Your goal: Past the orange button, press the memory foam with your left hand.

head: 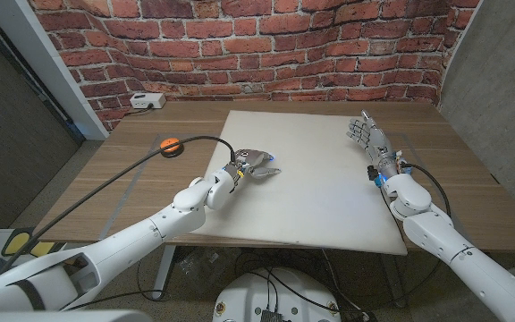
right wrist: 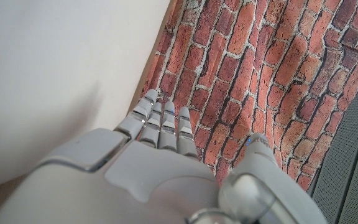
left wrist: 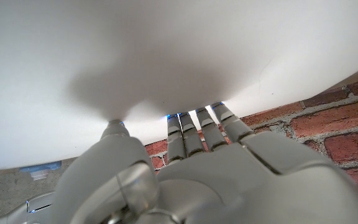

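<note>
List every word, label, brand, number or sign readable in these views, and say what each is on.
None can be read.
Orange button: no marking visible.
White box by the brick wall: too small to read.
Yellow disc at the table's edge: any mark is blurred.
Memory foam, left hand, right hand: no text visible.

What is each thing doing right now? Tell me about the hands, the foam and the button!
left hand: on the foam, fingers spread, holding nothing
right hand: at the foam's right edge, fingers straight, holding nothing
foam: lying flat on the table, left hand on it
button: on the table left of the foam, untouched
table: carrying the foam and button
</note>
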Controlling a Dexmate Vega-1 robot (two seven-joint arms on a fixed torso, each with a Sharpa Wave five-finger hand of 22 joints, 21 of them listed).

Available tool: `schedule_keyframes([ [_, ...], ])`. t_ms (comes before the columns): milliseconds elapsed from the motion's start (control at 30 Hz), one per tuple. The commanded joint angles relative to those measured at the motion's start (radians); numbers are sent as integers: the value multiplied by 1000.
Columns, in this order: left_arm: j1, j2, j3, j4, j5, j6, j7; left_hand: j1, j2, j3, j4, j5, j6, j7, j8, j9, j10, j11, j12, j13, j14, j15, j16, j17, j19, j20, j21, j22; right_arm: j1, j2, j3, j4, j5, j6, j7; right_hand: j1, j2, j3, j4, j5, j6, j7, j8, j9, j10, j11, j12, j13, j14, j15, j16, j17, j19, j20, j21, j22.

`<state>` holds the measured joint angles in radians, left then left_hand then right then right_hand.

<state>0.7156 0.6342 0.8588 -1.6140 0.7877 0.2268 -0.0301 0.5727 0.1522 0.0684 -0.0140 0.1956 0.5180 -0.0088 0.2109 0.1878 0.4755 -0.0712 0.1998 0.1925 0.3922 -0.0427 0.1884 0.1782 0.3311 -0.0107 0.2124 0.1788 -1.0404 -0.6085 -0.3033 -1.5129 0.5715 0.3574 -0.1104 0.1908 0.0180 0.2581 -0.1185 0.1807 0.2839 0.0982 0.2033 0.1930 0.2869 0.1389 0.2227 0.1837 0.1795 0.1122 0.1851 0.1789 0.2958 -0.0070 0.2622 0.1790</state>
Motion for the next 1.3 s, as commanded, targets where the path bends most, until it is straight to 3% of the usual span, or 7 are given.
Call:
schedule_keyframes([
  [33, 25, 3, -32, -32, 0, 6, 64, 6, -2, 7, 0, -3, 11, 3, 5, 5, 7, 3, 3, 3, -4, -15, -1, 3, -8, 1, -3, 3, -1, 15, 6, 14, 8, 33, 8, 3, 4, 1, -6, -1, 7, 1, -1, 2, 11, 0, -1, 6, 9, 1, 0, 4, 9, -1, -1, 5],
  [367, 43, -9, -51, -29, -15, 10, 133, 13, -3, 13, -2, -4, -9, 4, -5, 5, -12, 1, -4, 3, -41, -10, -11, 3, -50, -1, -18, 4, 19, 24, 0, 43, 12, 55, 39, 4, 4, 1, -7, -2, 8, 1, -1, 3, 21, 2, 3, 6, 20, -2, 3, 4, 20, -3, 0, 5],
  [800, 44, -13, -60, -19, -23, -16, 197, 17, -6, 16, -4, -4, -14, 0, -7, 5, -16, -2, -5, 3, -47, -13, -9, 3, -59, -2, -18, 3, 21, 26, 2, 48, 12, 63, 40, 5, 3, 0, -7, -2, 10, 1, -1, 3, 23, 1, 3, 6, 23, -2, 3, 4, 25, -2, -1, 5],
  [1300, 68, -2, -88, -56, -16, 2, 263, 22, -8, 18, -7, -4, -18, 0, -8, 6, -23, -10, -6, 3, -51, -14, -7, 3, -67, 2, -18, 3, 36, 31, -2, 63, 8, 73, 49, 5, 3, 0, -8, -2, 10, 1, -1, 3, 26, 1, 3, 6, 25, -3, 3, 4, 26, -3, -4, 5],
])
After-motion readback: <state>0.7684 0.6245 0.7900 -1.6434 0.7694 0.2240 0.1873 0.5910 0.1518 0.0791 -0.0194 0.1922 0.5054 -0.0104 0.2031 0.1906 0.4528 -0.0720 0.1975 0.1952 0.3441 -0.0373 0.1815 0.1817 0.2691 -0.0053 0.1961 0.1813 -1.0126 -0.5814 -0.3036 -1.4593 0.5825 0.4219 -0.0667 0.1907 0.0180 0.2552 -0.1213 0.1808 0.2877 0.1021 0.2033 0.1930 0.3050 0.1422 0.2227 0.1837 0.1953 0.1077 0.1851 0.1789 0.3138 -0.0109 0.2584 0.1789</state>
